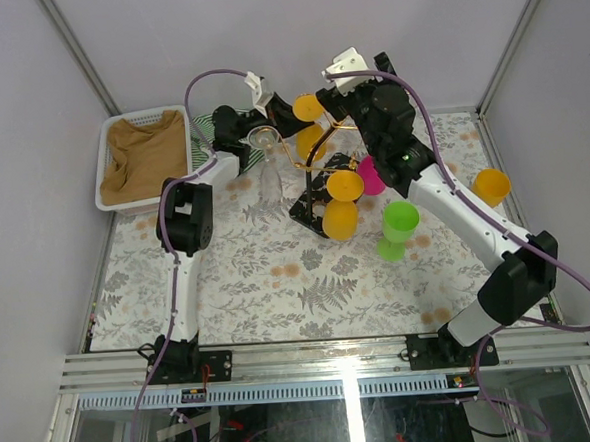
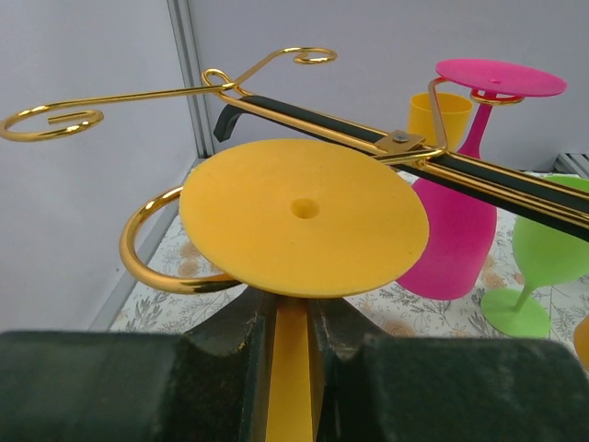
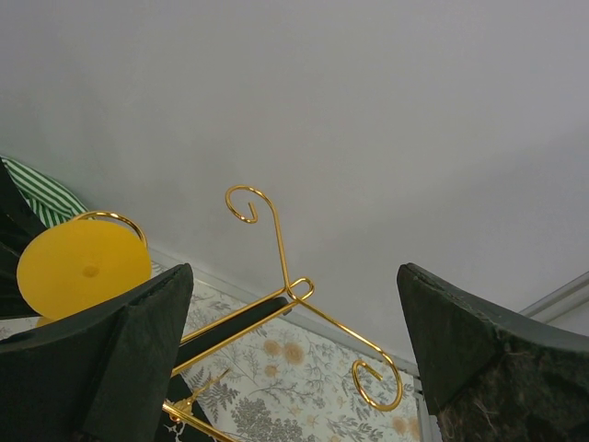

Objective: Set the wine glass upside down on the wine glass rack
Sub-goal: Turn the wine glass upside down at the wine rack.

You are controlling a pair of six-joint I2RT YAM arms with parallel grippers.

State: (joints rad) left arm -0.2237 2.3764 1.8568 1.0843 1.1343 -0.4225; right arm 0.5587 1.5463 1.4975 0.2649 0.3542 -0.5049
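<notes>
My left gripper (image 1: 286,111) is shut on the stem (image 2: 293,368) of a yellow wine glass held upside down, its round foot (image 2: 304,216) on top. The foot lies over a curled hook (image 2: 147,267) of the gold wine glass rack (image 1: 311,160), under the rack's upper arm (image 2: 322,124). In the top view the foot (image 1: 308,107) is at the rack's far end. My right gripper (image 1: 332,96) is open and empty, just right of that foot. In the right wrist view its fingers (image 3: 138,350) frame the rack's forked hooks (image 3: 294,285), and the yellow foot (image 3: 83,267) shows at left.
A pink glass (image 2: 460,239) and yellow glasses (image 1: 345,185) hang on the rack above its black base (image 1: 309,205). A green glass (image 1: 399,225) and an orange one (image 1: 491,184) stand to the right. A clear glass (image 1: 269,172) hangs on the left of the rack. A white basket (image 1: 110,142) with brown cloth is far left.
</notes>
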